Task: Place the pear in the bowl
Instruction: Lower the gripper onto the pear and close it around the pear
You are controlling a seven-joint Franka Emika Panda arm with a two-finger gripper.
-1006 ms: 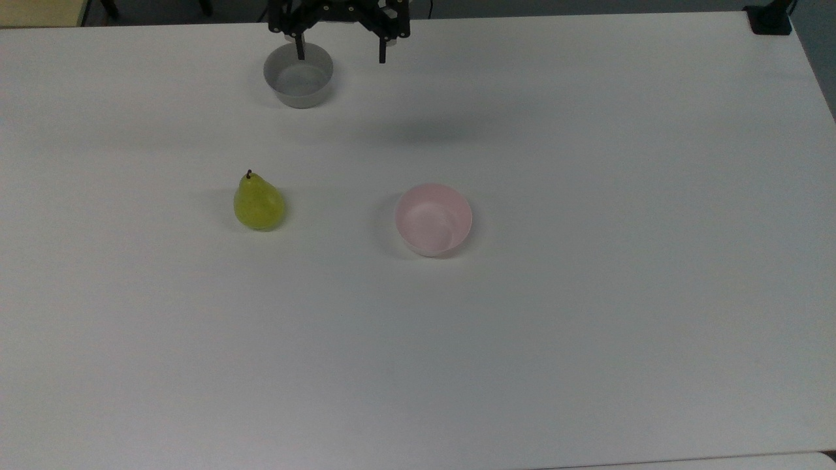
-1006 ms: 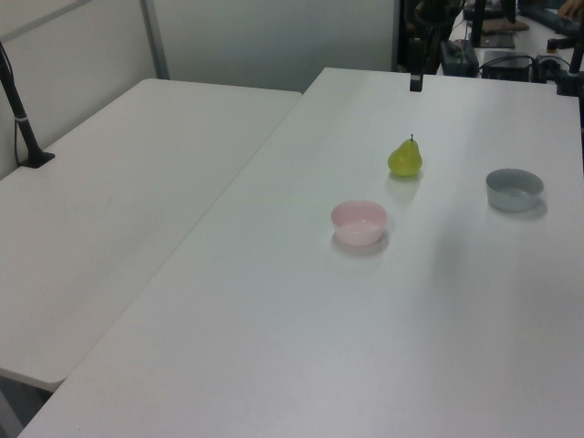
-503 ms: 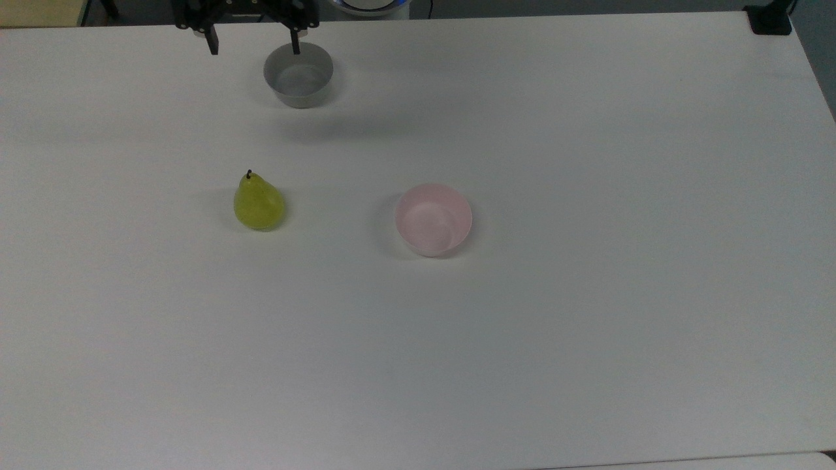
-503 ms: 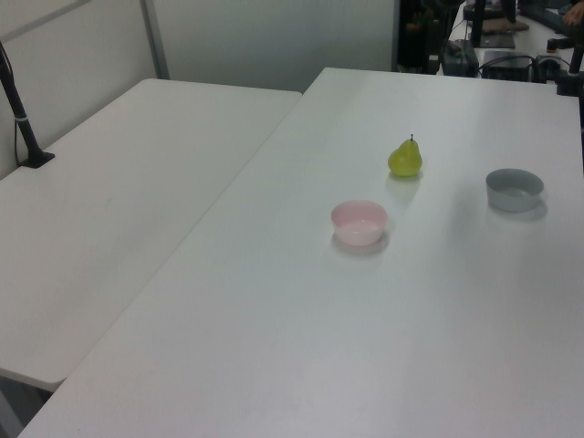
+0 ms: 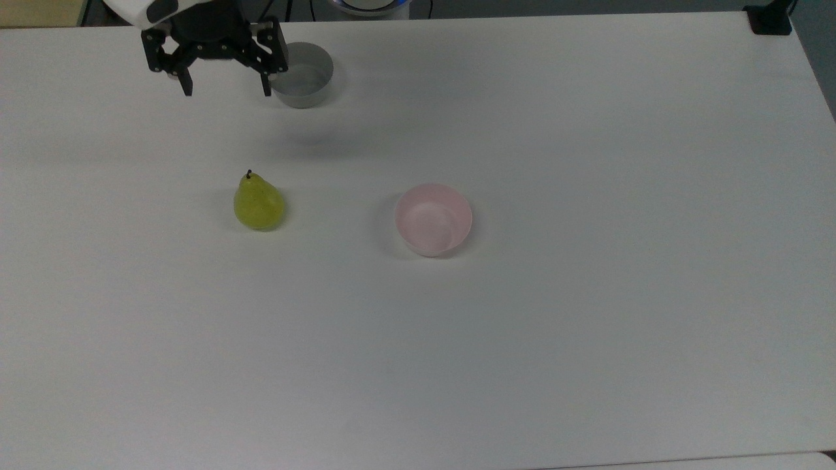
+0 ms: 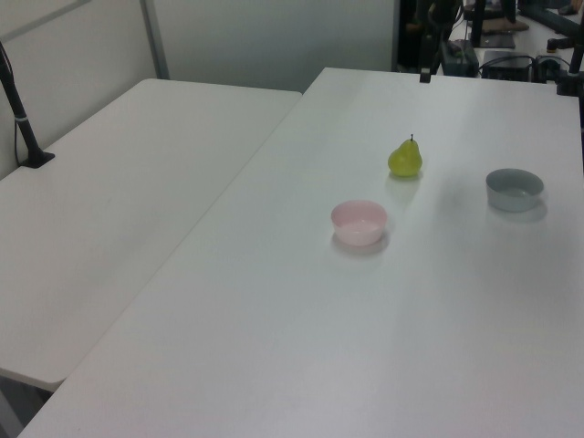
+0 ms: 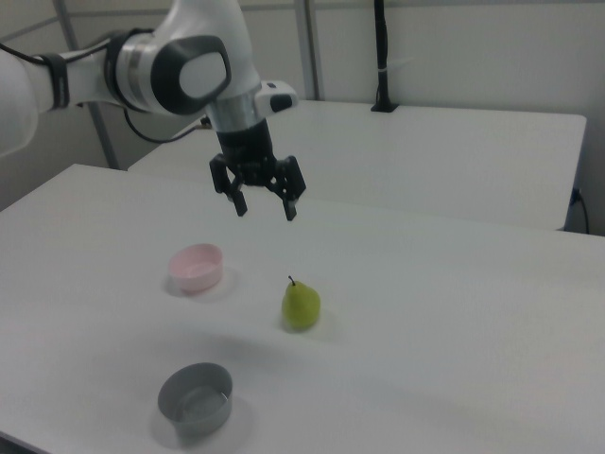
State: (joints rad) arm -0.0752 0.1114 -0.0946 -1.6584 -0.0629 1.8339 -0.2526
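1. Two black fingers (image 5: 189, 87) of the gripper (image 5: 227, 88), spread wide with nothing between them, hang in the air at the top view's upper left, well above the white table (image 5: 588, 326); in the right view the gripper (image 7: 266, 209) points down from the white arm (image 7: 189, 71).
2. Next along, the yellow-green pear (image 5: 258, 202) stands upright on the table with its dark stem up, below the gripper in the top view and well apart from it; in the right view the pear (image 7: 302, 305) sits lower than the fingers and just to the right view's right of them.
3. Further over, the grey bowl (image 5: 304, 77) sits at the table's far edge, just beside the gripper's nearer finger in the top view, and looks empty.
4. Rightmost, the pale pink bowl (image 5: 433, 219) rests near the middle of the table, empty, level with the pear and clearly apart from it; in the left view the pink bowl (image 6: 359, 222) lies nearer the camera than the pear (image 6: 405, 158).
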